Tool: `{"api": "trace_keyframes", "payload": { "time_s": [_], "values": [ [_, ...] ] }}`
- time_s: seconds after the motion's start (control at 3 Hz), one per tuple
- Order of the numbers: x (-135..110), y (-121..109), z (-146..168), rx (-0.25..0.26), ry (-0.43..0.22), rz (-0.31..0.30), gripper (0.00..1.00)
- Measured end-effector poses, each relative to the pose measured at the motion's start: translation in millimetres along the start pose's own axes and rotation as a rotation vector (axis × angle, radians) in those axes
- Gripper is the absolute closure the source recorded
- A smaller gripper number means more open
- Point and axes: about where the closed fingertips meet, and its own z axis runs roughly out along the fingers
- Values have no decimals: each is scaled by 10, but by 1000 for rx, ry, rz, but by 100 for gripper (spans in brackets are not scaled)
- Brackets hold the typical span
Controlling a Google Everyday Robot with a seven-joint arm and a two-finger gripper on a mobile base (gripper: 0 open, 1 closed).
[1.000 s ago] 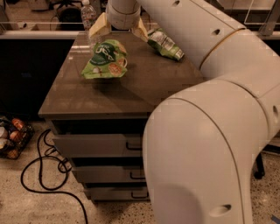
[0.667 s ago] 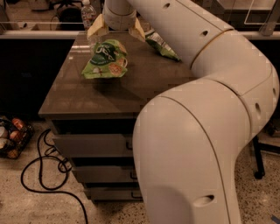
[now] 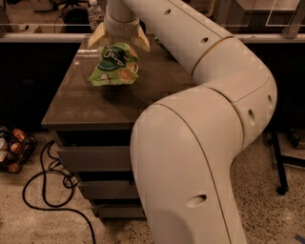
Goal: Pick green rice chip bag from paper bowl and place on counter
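The green rice chip bag [image 3: 114, 64] lies on the far part of the counter [image 3: 95, 107], bright green with white lettering and an orange chip picture near its right end. The paper bowl is hidden; I cannot tell whether it is under the bag. My gripper [image 3: 119, 40] reaches down from the top of the view to the bag's far end. It is open, with one tan finger [image 3: 97, 35] to the left of the bag's end and the other to its right. The bag rests still and is not lifted.
My large white arm [image 3: 205, 143] fills the right half of the view and covers the counter's right side. A water bottle [image 3: 95, 7] stands on the counter's back left corner. Grey drawers [image 3: 95, 157] are below. A basket of items [image 3: 12, 150] and a black cable [image 3: 47, 190] lie on the floor at left.
The gripper has come down a little onto the bag's far end. The arm has swung across and now covers the other green bag at the back right. The chip bag has not moved.
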Motion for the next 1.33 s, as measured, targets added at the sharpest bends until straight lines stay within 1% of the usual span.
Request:
{"api": "trace_keyframes", "payload": {
  "time_s": [0.33, 0.67, 1.0, 1.33],
  "values": [
    [44, 77, 75, -10, 27, -4, 0],
    [100, 91, 193, -9, 60, 2, 0],
    [165, 68, 377, -10, 97, 11, 0],
    [170, 73, 407, -10, 99, 9, 19]
  ]
}}
